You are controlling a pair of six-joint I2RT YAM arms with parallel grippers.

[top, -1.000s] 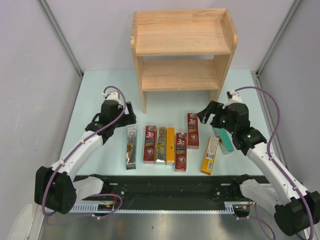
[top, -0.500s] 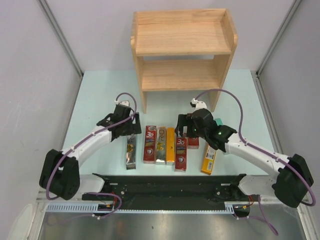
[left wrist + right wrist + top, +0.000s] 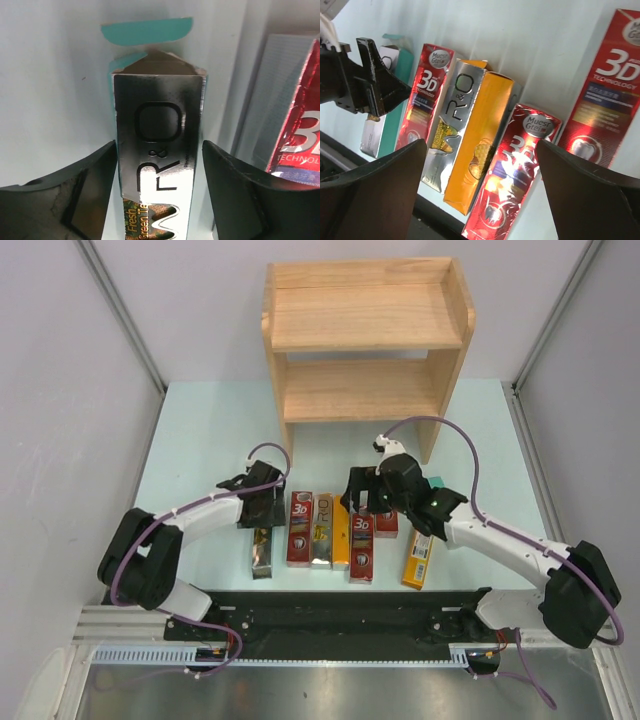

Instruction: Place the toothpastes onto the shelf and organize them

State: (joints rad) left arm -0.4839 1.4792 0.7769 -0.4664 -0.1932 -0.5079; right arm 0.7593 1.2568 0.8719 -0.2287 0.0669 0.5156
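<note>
The silver box [image 3: 157, 115] lies between the spread fingers [image 3: 75, 195] of my left end effector [image 3: 159, 150], its long side pointing toward the shelf [image 3: 365, 315]; I cannot tell if they pinch it.

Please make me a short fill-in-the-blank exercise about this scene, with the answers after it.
The wooden shelf has ___ tiers. The left end effector straddles a ___ R&O carton. The orange carton lies between a silver neighbour and a ___ one. No carton is on the shelf; all lie on the ___.
Answers: two; silver; red; table.
</note>
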